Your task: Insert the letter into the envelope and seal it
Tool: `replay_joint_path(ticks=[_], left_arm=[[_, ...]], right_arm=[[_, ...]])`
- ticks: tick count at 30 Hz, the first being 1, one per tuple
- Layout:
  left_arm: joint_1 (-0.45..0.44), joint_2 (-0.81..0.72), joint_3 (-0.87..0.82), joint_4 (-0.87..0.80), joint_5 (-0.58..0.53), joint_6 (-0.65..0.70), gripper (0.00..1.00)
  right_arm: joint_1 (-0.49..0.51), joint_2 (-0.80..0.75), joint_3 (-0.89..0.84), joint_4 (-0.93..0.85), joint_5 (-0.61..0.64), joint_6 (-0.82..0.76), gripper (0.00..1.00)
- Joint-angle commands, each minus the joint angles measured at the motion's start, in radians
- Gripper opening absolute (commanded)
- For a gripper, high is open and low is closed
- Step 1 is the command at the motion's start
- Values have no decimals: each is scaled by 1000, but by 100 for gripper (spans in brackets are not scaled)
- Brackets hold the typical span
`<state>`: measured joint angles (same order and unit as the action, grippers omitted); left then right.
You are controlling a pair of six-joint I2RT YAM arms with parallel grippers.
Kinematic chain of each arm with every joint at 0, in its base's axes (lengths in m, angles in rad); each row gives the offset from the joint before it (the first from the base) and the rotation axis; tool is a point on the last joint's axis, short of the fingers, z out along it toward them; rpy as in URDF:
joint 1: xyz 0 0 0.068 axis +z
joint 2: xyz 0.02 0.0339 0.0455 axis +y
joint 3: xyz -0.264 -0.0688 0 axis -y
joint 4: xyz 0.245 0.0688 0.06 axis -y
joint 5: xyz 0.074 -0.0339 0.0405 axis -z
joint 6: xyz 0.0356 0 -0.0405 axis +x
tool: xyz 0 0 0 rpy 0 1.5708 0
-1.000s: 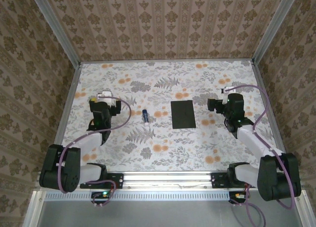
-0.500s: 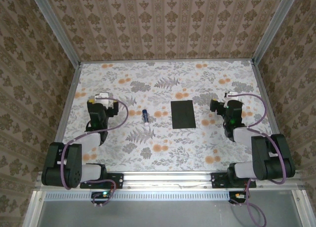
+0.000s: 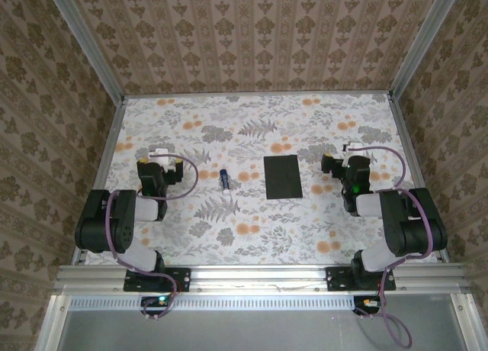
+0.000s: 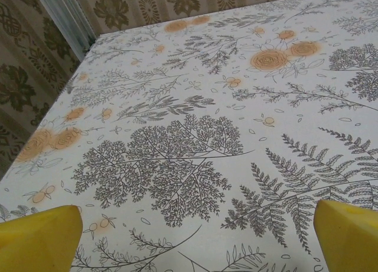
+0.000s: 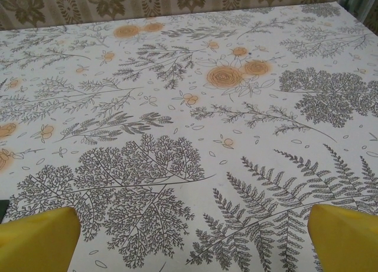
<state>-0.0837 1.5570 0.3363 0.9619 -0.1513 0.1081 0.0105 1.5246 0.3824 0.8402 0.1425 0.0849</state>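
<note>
The envelope (image 3: 282, 177), a flat black rectangle, lies on the floral table slightly right of centre in the top view. The letter is out of view. My left gripper (image 3: 162, 154) rests low over the table well to the left of the envelope. In the left wrist view it (image 4: 198, 242) is open, its yellow fingertips (image 4: 38, 236) far apart over bare cloth. My right gripper (image 3: 352, 152) sits to the right of the envelope. It (image 5: 195, 239) is open too, with nothing between its yellow fingertips (image 5: 345, 236).
A small white-and-blue glue stick (image 3: 225, 179) lies between the left gripper and the envelope. Patterned walls with metal corner posts (image 3: 84, 42) enclose the table on three sides. The metal rail (image 3: 252, 275) carrying both arm bases runs along the near edge.
Both arms have lowered a little, elbows moving away from the near edge. The grippers stayed open and shifted only slightly. Envelope and glue stick have not moved.
</note>
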Motion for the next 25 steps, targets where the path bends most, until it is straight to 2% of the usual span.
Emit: replay_joint_path(ticks=[1, 25], left_arm=[[23, -5, 46, -30, 15, -43, 100], [33, 1, 44, -16, 20, -42, 100]], right_arm=[[-3, 2, 2, 51, -2, -11, 100], [12, 4, 13, 33, 14, -28, 100]])
